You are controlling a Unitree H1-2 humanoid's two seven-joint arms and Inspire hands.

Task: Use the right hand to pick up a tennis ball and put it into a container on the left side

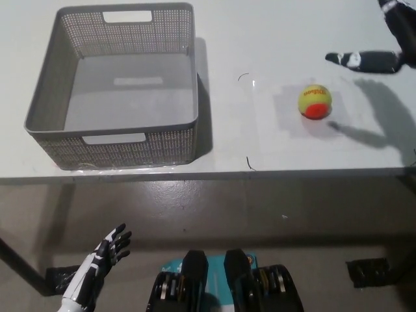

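White and idle, the left robot hand hangs low beneath the front edge of the pale grey desk, well below the basket, with its fingers loosely spread and nothing in them. It has no part in this job, which would explain why it is parked out of the way.

On the desk sits the grey perforated plastic basket, square, open-topped and with nothing in it, with handle slots cut in its near and far walls. It stands where a ball carried across from the right can simply be dropped in from above.

Well to the right of the basket, the yellow and orange tennis ball rests alone on the desk, touching nothing, on a faint marked patch that looks like its set starting spot.

Further right of the basket, past the ball and up toward the far corner, the black right robot hand hovers over the desk with its fingers spread apart and nothing held. It hangs beyond and above the ball, throwing a shadow beside it, which reads to me as lining up for a reach down. The pickup is not yet begun.
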